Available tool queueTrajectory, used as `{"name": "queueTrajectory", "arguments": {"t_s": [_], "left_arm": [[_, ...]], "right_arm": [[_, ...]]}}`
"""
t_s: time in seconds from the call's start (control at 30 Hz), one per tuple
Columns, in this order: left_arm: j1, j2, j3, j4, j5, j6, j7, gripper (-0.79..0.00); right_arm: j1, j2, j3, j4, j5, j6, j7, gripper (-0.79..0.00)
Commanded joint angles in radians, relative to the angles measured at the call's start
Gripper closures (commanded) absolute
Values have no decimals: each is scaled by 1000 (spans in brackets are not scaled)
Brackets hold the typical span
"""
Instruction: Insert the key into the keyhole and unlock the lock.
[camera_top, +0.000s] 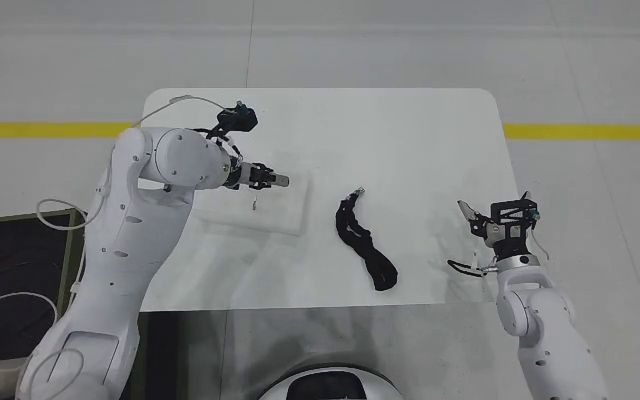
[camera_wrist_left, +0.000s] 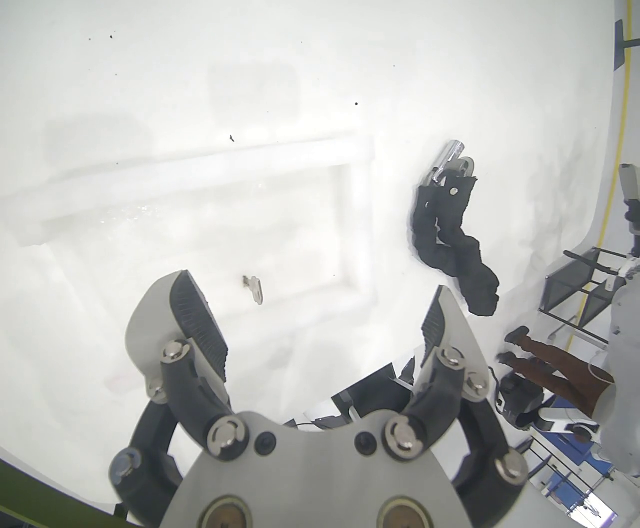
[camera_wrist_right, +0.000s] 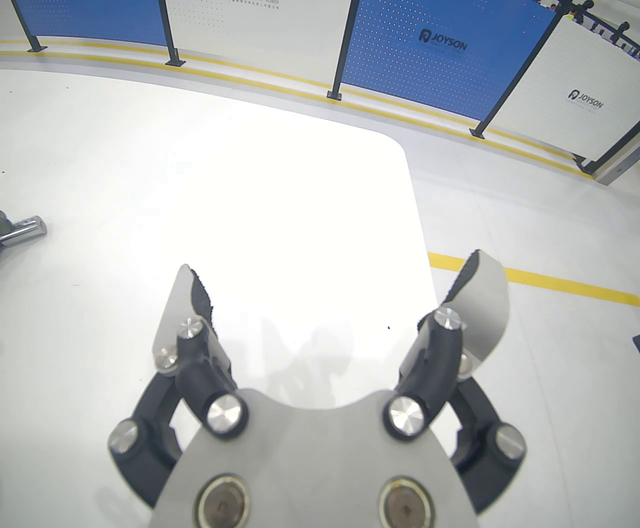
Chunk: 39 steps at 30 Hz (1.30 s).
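Hovering over the white pad (camera_top: 285, 218) at the left of the bench (camera_top: 420, 130), the left gripper (camera_top: 280, 181) is spread wide and empty, while the small key (camera_wrist_left: 255, 289) lies flat on the pad just below it, not yet picked up. At mid-bench lies the lock (camera_top: 365, 245), a black sleeved chain with its metal end (camera_wrist_left: 450, 160) turned away from the robot, and at the right edge the right gripper (camera_top: 458, 237) hangs wide open, holding nothing. By my reading the task is barely begun: grasping the key, steadying the lock, inserting and turning are all left.
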Motion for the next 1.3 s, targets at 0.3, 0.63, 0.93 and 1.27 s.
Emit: {"name": "queueTrajectory", "arguments": {"t_s": [0.3, 0.63, 0.93, 1.27], "left_arm": [[-22, 37, 143, 85, 61, -87, 0, -514], [-77, 72, 230, 125, 40, -51, 0, -320], [-106, 90, 284, 147, 42, -29, 0, -188], [-115, 86, 298, 161, 50, -24, 0, -62]], "right_arm": [[0, 0, 0, 0, 0, 0, 0, -785], [0, 0, 0, 0, 0, 0, 0, -785], [0, 0, 0, 0, 0, 0, 0, -785], [0, 0, 0, 0, 0, 0, 0, -785]]}}
